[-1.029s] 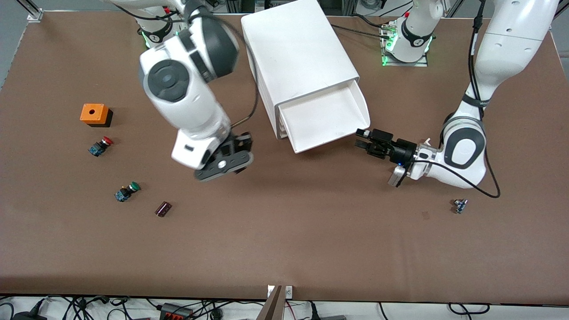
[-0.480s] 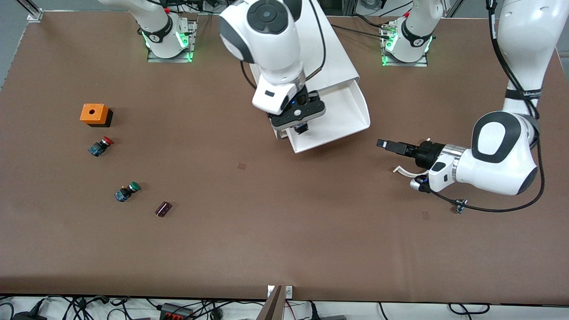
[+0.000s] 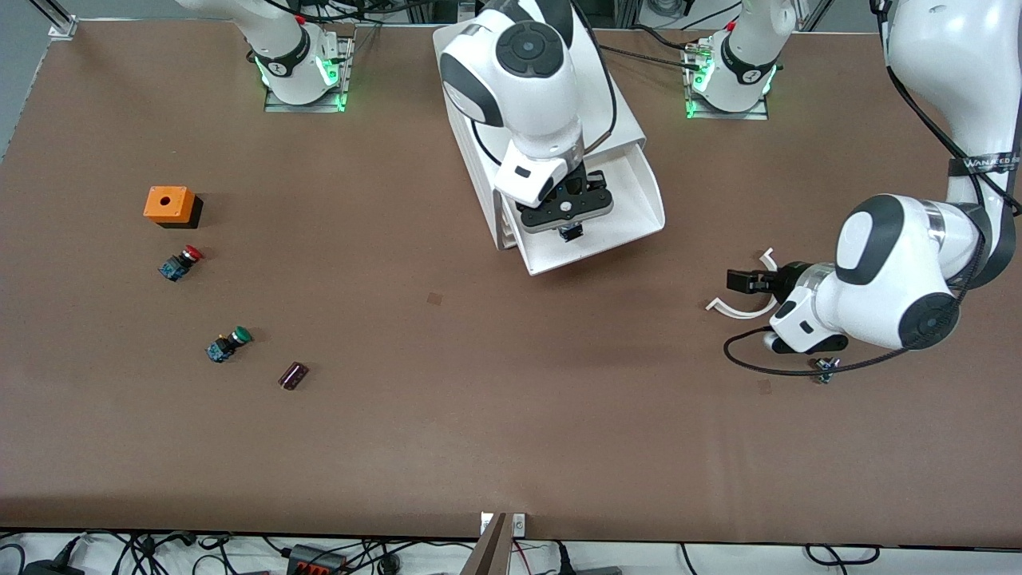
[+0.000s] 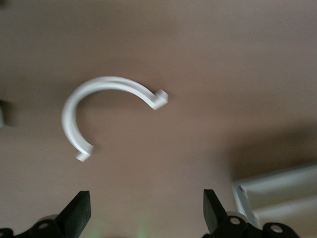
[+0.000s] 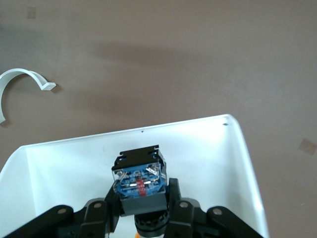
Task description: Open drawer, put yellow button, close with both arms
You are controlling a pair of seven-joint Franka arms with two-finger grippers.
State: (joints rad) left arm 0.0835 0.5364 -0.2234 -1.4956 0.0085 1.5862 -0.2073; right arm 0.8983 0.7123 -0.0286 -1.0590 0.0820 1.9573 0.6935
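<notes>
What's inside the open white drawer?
The drawer looks bare inside. The right pincer hangs over it, holding the yellow button; the pincer hides the floor underneath.

White jointed arms [image 3: 894, 279], black joint caps, black cables, black two-finger tools (green-lit bases)

A black band [image 3: 984, 164] round the left arm [image 3: 950, 72], just above its elbow joint, carries small white lettering that seems to read "WANJEED", though the last letters run out of sight; nothing else legible shows in the front view. Neither wrist view shows any writing, number or sign.
</notes>
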